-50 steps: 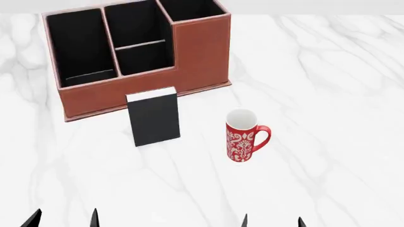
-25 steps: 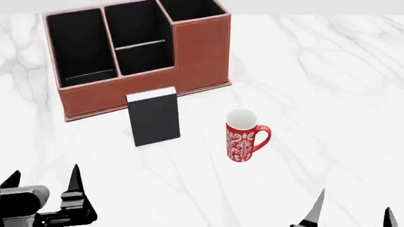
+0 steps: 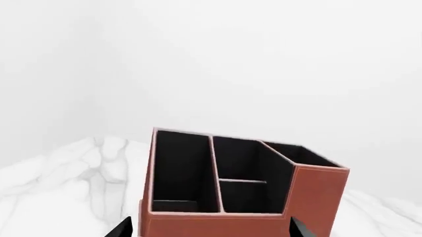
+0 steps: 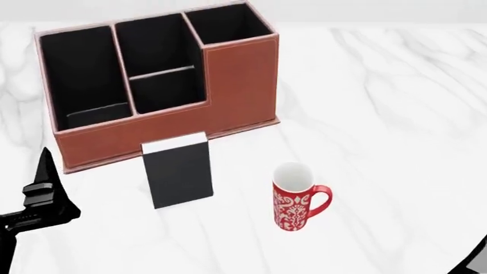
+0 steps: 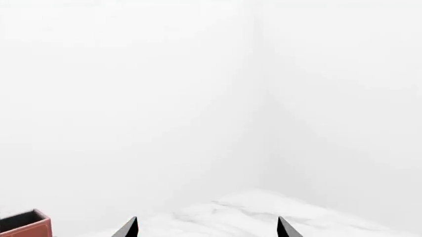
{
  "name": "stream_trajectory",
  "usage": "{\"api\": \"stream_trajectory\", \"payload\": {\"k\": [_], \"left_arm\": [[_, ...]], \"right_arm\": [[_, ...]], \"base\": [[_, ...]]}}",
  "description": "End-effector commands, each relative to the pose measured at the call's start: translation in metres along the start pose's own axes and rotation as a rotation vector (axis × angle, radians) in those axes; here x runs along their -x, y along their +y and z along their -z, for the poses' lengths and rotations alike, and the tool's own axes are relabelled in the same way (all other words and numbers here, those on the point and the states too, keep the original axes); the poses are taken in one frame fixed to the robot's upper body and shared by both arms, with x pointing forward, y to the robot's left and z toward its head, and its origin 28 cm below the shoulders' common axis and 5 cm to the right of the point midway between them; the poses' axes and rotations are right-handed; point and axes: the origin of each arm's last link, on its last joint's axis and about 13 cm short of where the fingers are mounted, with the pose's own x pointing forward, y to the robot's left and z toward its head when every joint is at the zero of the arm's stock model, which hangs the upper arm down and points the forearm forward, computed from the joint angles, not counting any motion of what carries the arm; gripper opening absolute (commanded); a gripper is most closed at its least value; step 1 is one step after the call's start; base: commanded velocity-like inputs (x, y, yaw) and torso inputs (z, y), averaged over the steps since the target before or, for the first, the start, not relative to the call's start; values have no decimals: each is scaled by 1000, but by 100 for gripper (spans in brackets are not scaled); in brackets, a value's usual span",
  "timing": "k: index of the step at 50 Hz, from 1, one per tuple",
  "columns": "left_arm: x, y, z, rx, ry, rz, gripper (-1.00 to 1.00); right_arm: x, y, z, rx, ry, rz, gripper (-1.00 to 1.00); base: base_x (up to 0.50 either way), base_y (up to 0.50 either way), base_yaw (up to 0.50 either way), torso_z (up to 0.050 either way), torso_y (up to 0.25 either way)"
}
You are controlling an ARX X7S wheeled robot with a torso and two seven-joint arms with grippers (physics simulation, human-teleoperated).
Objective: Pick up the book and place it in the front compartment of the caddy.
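- Head view shows the book (image 4: 178,170) standing upright on the white marble surface (image 4: 380,114), just in front of the caddy (image 4: 236,80), its white page edge on top and its black cover facing the robot; whether it touches the caddy's front wall cannot be told.
- Nothing holds the book, so the step in hand is, by my judgement, the approach and grasp.
- At that view's left edge, the left gripper (image 4: 42,197) hangs beside the book but apart from it; in the left wrist view its two black tips sit wide apart with the caddy between them, so the jaws are spread and empty.
- On the right gripper (image 5: 205,228), the right wrist view likewise shows jaws parted, holding nothing, aimed away from the work with only a corner of the caddy in sight.
- A good grasp would likely come from above, closing across the thin thickness near the top edge so the book lifts vertically without tipping.
- Keep the closing gentle: a sideways nudge could topple so thin a standing thing.
- The mug (image 4: 295,197) stands nearer the surface's right side, well clear of the left arm's path.
- Once lifted, the book should go over the caddy's wall into the front compartment (image 4: 169,88) of the middle column, lowered straight down.
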Motion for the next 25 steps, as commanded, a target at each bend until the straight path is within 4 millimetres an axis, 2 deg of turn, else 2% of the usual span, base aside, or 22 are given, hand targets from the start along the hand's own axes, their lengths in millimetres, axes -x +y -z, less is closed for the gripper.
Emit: {"api": "stream_trajectory", "payload": {"k": [1,10,25], "left_arm": [[4,-1,-10,45,-23,34,100],[-5,-1,-6,47,-31,39,100],[-4,-1,-5,48,-36,49,100]], "right_arm": [[2,-8,-14,-13,-50,33,100],[-1,-5,-11,-15,-58,23,100],[2,-8,-16,-14,-85,38,100]], "base": [[500,0,0,0,0],[500,0,0,0,0],[500,0,0,0,1]]}}
